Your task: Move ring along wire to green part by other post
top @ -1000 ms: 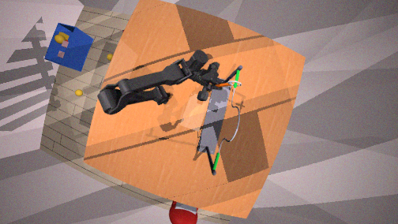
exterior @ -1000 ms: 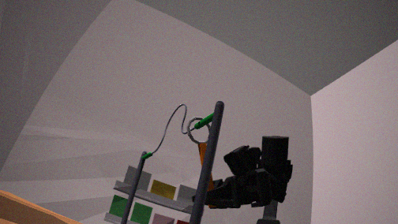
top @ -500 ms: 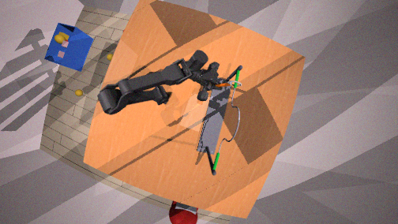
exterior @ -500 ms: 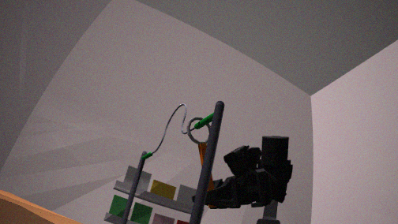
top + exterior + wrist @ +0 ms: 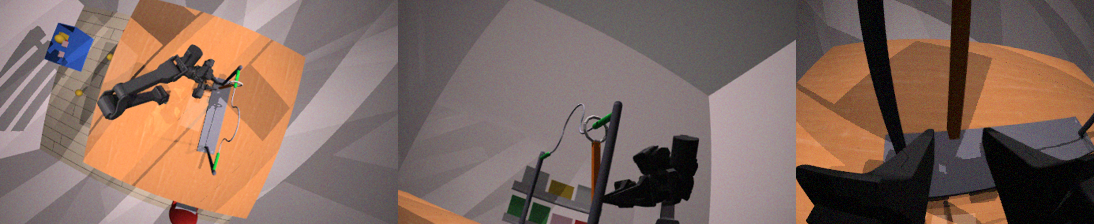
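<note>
The ring [image 5: 241, 84] [image 5: 585, 127] hangs around the green part [image 5: 237, 74] [image 5: 606, 119] beside the near post [image 5: 608, 158] [image 5: 876, 65]. Its orange handle [image 5: 595, 169] [image 5: 957, 75] hangs down, dark in shadow in the wrist view. My gripper [image 5: 958, 135] is open, with a finger on each side of the handle's lower end and gaps visible on both sides. In the exterior view the fingertips are partly hidden by the post. The grey wire [image 5: 239, 118] [image 5: 564, 132] curves to the other green part [image 5: 216, 162] [image 5: 545, 155] at the far post [image 5: 209, 157] [image 5: 532, 189].
A grey base plate [image 5: 213, 128] [image 5: 1021, 136] lies under the wire on the wooden table [image 5: 170, 173]. The near post stands left of my fingers in the wrist view. A blue bin [image 5: 79, 49] and a red object [image 5: 183, 216] are beyond the table's edges.
</note>
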`<state>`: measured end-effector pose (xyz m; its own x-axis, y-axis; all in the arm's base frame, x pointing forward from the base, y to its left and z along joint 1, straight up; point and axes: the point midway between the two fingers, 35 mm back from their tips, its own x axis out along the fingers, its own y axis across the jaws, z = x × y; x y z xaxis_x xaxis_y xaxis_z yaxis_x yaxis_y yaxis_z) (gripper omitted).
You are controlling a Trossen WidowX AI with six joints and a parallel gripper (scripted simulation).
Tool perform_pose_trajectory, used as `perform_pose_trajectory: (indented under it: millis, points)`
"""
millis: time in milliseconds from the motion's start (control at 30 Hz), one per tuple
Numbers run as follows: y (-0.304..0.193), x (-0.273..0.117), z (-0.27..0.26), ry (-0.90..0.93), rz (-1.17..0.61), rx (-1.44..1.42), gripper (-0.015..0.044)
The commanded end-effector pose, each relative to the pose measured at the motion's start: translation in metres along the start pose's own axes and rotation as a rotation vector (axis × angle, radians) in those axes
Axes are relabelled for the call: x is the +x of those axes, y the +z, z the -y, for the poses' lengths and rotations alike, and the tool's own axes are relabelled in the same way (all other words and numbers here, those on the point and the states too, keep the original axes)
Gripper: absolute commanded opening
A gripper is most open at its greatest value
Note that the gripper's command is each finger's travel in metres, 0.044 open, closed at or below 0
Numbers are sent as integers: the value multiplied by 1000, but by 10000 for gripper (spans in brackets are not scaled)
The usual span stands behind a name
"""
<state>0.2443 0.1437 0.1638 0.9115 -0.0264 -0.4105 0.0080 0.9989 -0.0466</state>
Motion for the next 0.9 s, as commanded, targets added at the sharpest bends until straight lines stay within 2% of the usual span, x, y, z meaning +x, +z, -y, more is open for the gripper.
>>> perform_pose_trajectory:
  millis: [0, 133, 700, 867]
  points:
    - [3, -12, 0, 1, 7, 9, 160]
    - [3, -23, 2, 1, 11, 9, 160]
    - [3, -24, 2, 1, 12, 9, 160]
    - [2, -55, 2, 3, 7, 4, 291]
